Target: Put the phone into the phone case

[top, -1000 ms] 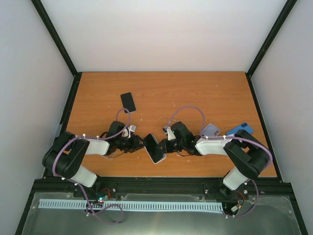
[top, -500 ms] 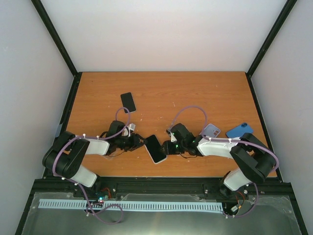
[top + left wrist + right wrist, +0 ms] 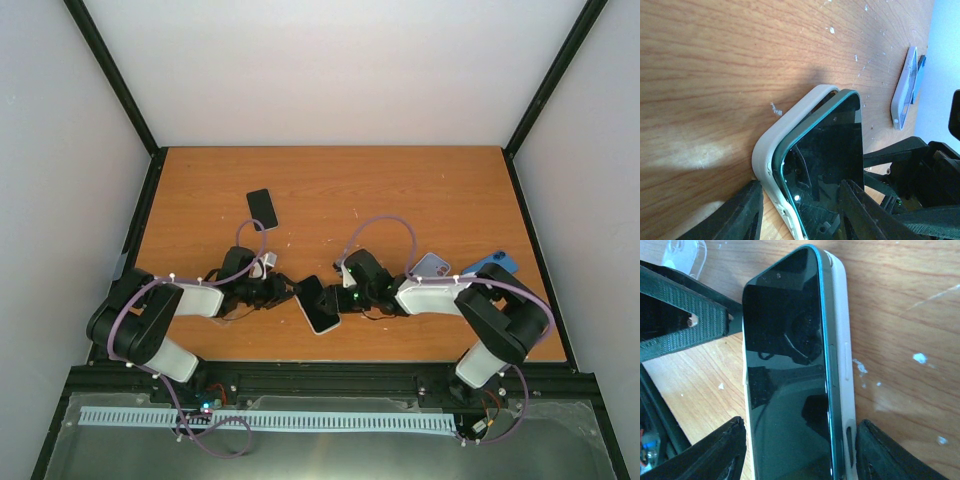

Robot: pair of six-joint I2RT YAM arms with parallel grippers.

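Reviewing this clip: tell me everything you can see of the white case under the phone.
The case is a pale grey-white shell, matte and rubbery-looking, with rounded corners and slots cut in one long side. It lies flat on the table, the phone face up on it but not seated: one long side and a corner stick out. The left gripper and right gripper each straddle an end; contact unclear.

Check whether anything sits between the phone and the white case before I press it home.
Nothing visible does. The phone lies directly on the white case, screen up, with no object between them; one long side of the case shows beside it. The left hand and right hand flank its opposite ends.
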